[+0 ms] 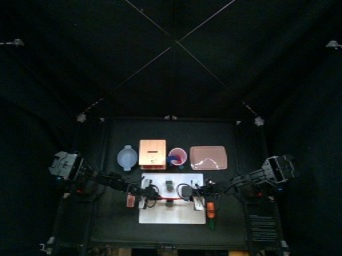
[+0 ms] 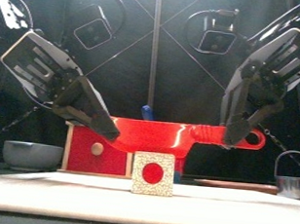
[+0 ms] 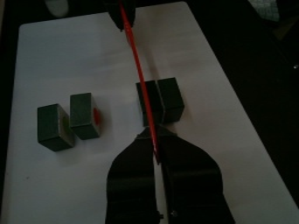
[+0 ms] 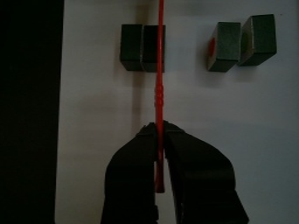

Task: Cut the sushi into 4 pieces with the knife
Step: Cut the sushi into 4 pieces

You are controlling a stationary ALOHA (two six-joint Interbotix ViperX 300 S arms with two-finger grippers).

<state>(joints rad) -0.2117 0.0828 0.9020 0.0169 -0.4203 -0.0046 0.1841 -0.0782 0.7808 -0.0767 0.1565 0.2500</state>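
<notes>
A red toy knife (image 2: 164, 135) hangs level over the white cutting board (image 1: 187, 215), held at both ends. My left gripper (image 3: 152, 142) is shut on one end and my right gripper (image 4: 159, 131) on the handle end (image 2: 248, 139). Seen edge-on, the blade (image 3: 136, 61) lies over one of a pair of dark green sushi blocks (image 3: 167, 99), which also show as a pair of blocks (image 4: 140, 45) in the right wrist view. Two more blocks (image 3: 66, 121) stand a little apart beside them. In the front view one sushi end face (image 2: 153, 173) shows a red centre.
Behind the board stand the blue-grey bowl (image 1: 128, 157), the wooden box (image 1: 152, 153), a round pink cup (image 1: 179, 156) and the pink tray (image 1: 209, 157). A metal cutter (image 2: 291, 184) sits at the right. A blue knife tip (image 2: 147, 112) shows behind the red blade.
</notes>
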